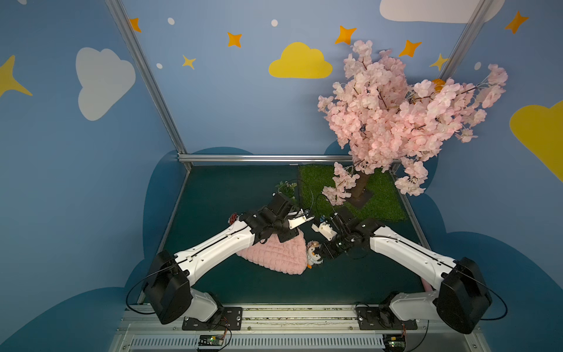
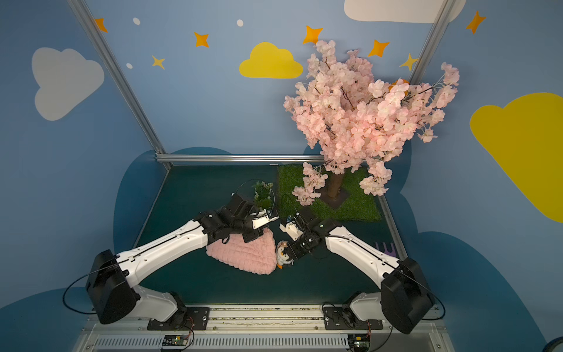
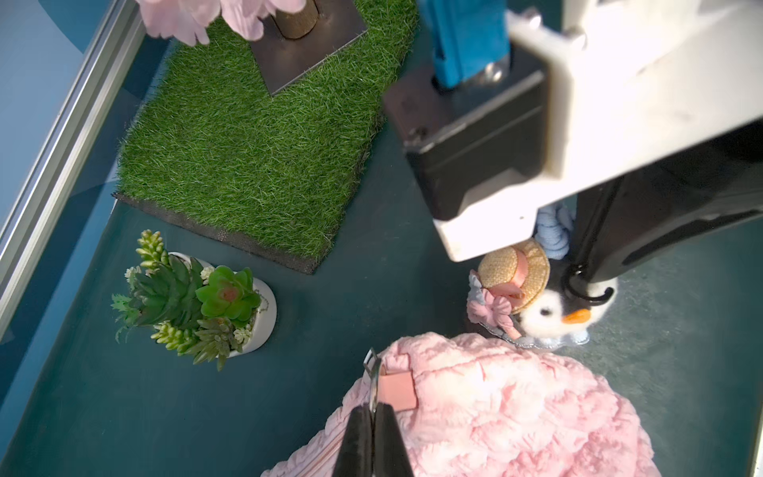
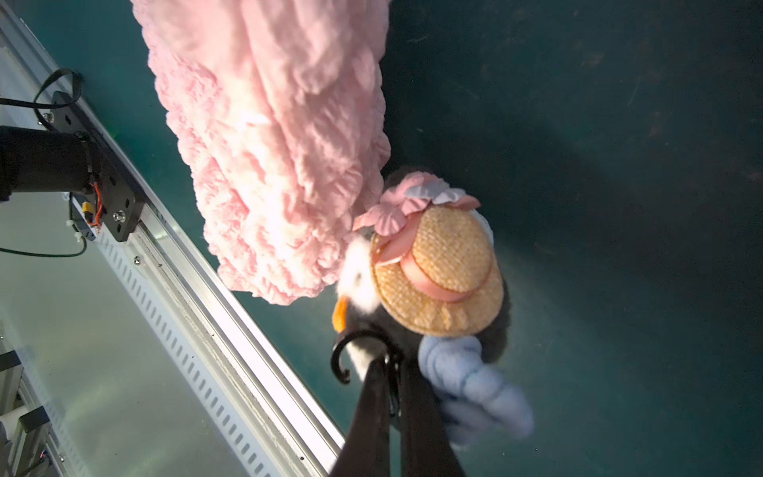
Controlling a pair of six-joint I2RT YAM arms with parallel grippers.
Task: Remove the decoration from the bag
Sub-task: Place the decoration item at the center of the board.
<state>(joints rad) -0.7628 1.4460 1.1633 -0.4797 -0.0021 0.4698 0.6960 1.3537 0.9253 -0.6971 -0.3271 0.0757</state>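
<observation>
Gently now: my left gripper (image 3: 375, 409) is clamping the bag's (image 3: 516, 413) ring (image 3: 373, 371), my right gripper (image 4: 392, 365) the penguin's (image 4: 437, 268) hook (image 4: 336, 351); I'm aiming to set the penguin down and let it go

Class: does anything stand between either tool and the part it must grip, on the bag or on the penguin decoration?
Nothing visible does. The left tool is shut on the metal ring of the bag; the right tool is shut on the black clasp of the penguin decoration.

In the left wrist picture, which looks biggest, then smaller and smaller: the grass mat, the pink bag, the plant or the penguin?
1. grass mat
2. pink bag, partly cut off by the picture's edge
3. plant and penguin look about alike; the penguin is partly hidden.
</observation>
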